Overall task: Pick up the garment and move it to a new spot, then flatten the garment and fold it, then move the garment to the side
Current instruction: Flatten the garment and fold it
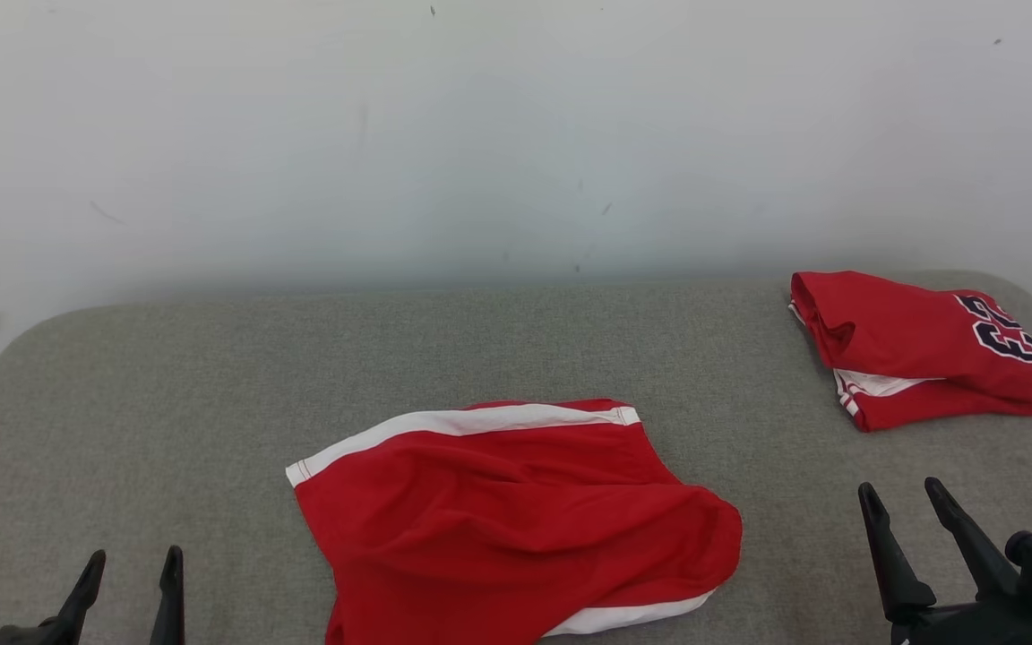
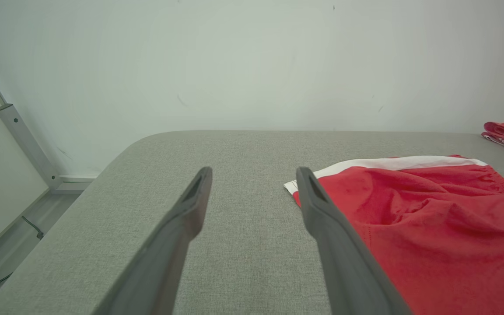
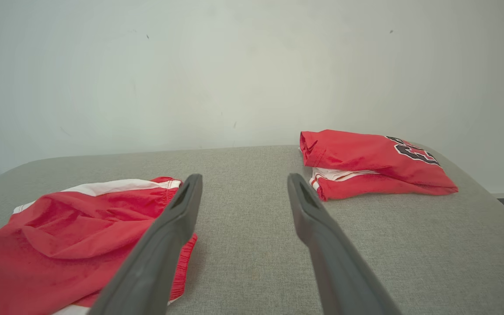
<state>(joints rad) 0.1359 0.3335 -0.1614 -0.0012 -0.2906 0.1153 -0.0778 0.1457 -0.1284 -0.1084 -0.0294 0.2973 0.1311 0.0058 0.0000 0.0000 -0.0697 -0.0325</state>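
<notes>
Garment first: the rumpled red fabric piece with white bands (image 1: 516, 520) lies crumpled at the near middle of the grey fabric-covered surface (image 1: 211, 403), with one white band along its far edge and another peeking out at its near right corner. Nothing has hold of it.

My left gripper (image 1: 135, 560) sits at the lower left over bare grey fabric, fingers spread wide and empty, apart from the garment's left edge. My right gripper (image 1: 899, 491) sits at the lower right, likewise spread wide with nothing between the fingers, clear of the garment's right side.

Further out, a folded red jersey with dark lettering (image 1: 910, 349) rests at the far right corner, well apart from the garment. A plain white wall (image 1: 480, 134) stands behind.
</notes>
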